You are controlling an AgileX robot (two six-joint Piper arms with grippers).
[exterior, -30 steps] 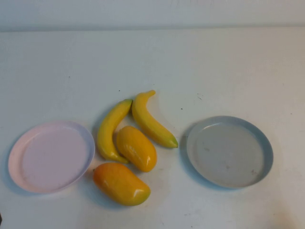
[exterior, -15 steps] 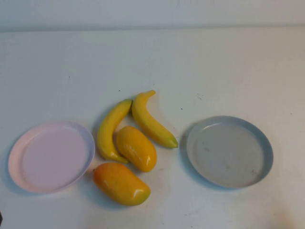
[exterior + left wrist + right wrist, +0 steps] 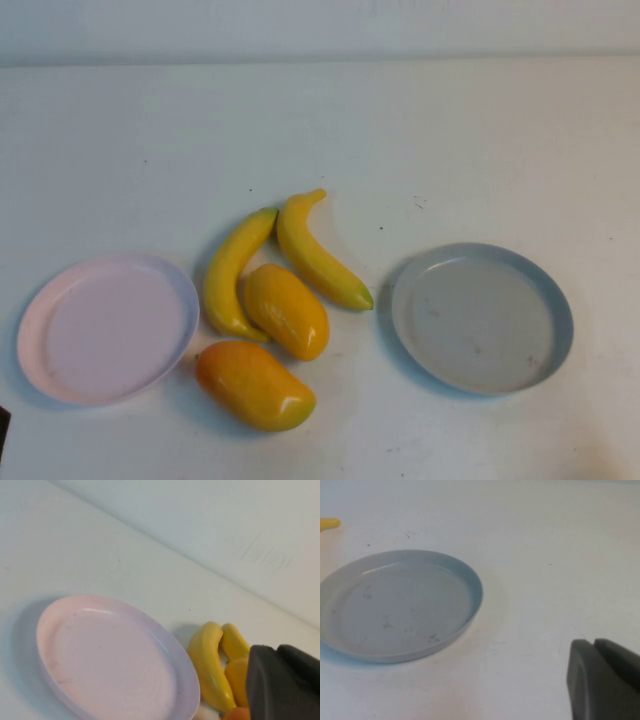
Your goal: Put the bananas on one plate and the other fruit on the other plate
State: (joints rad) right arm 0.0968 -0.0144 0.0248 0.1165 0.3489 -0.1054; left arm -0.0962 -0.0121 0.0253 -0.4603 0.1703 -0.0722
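High view shows the whole job untouched: both bananas (image 3: pixel 240 272) lie at the centre of the frame, the left one curving down toward the pink plate (image 3: pixel 40 310), the right one (image 3: pixel 318 255) slanting down toward the grey-blue plate (image 3: pixel 555 300). The upper mango (image 3: pixel 287 310) is wedged between them, touching the left banana, and the lower mango (image 3: pixel 254 384) sits just below, close to the pink plate's rim. Both plates hold nothing. My left gripper (image 3: pixel 285 680) shows only as a dark closed pair of fingers at the lower right of the left wrist view, hanging near the pink plate and the fruit cluster; my right gripper (image 3: pixel 605 680) sits likewise closed and holding nothing at the lower right of the right wrist view, beside the grey-blue plate. I judge the first step is still ahead: pick one fruit. To do it well I would open my right fingers wide and come down across the middle of the right banana, square to its long axis, since it lies freest and nearest the grey-blue plate. The glossy skin may slip, so I would close low around its thickest part and lift straight up without nudging the mango beside it.
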